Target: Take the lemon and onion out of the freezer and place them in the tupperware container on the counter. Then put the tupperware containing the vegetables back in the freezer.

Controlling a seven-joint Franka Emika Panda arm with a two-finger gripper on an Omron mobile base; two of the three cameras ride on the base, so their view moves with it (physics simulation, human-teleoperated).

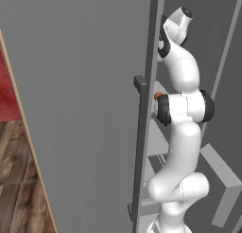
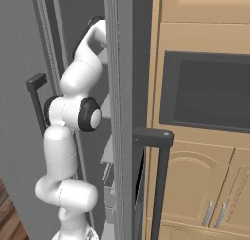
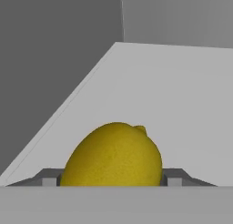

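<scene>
Gripper (image 3: 111,182) straddles one lemon (image 3: 113,155), a dark finger tip (image 3: 49,178) on each side; jaws wide, contact not discernible. Lemon: yellow, oval, dimpled skin, small nub at the top, sitting on a smooth light grey freezer shelf (image 3: 182,104) with darker grey walls behind. One onion (image 1: 158,95), an orange-red sliver, peeks out beside the white arm's dark joint. Freezer (image 1: 80,85): matte grey door, one long dark bar handle (image 1: 140,147).

Both base views sit behind the arm at 7 and 5 o'clock, sharing the open freezer (image 1: 85,85) and arm. Hand view sits very close behind the lemon (image 3: 113,155), facing along a shelf (image 3: 182,104).
</scene>
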